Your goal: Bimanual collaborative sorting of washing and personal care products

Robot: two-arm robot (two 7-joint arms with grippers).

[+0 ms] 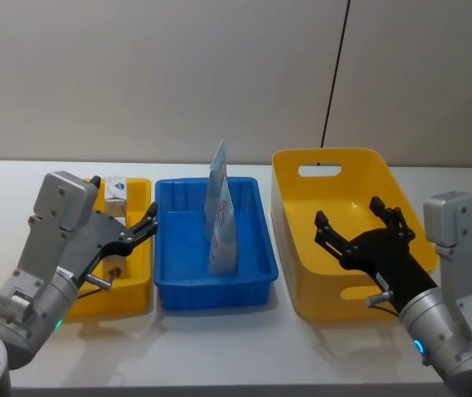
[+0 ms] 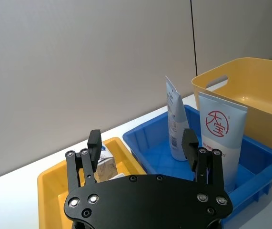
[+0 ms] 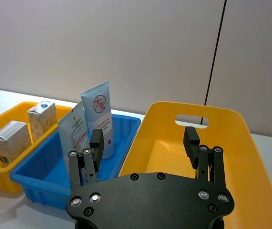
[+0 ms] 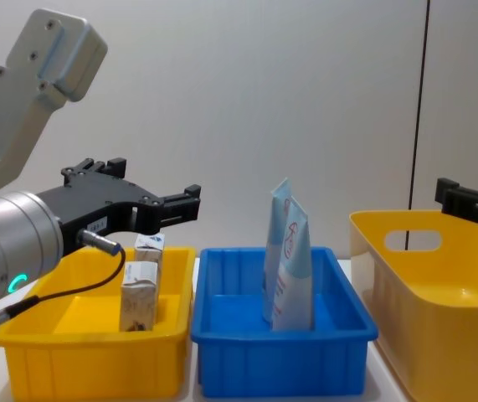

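Closest in, two end effectors. The left end effector (image 2: 142, 140) hangs over the small yellow tray (image 1: 140, 285) at the robot's left, jaws spread wide, nothing between them. The right end effector (image 3: 143, 138) is above the big yellow bin (image 1: 318, 298) with the handle cut-out, also wide open and gripping nothing. On the white tabletop (image 1: 236, 347) three containers sit in a row, with a blue tray (image 1: 211, 294) between the two yellow ones. Two cartons are in the small yellow tray, both upright, long axis vertical. The near carton (image 4: 140, 295) stands about mid-tray under the left end effector, and the far carton (image 4: 149, 249) stands by the back wall. Both are whitish-beige with a speckled brown pattern and folded tops. Two tubes are in the blue tray, standing on end, crimped flat edge up, close together and leaning a little. The near tube (image 4: 293, 268) sits just ahead of the far tube (image 4: 276, 243). They are pale blue, flat and thin when seen edge-on, and the left wrist view shows a red round mark with characters on one broad face.
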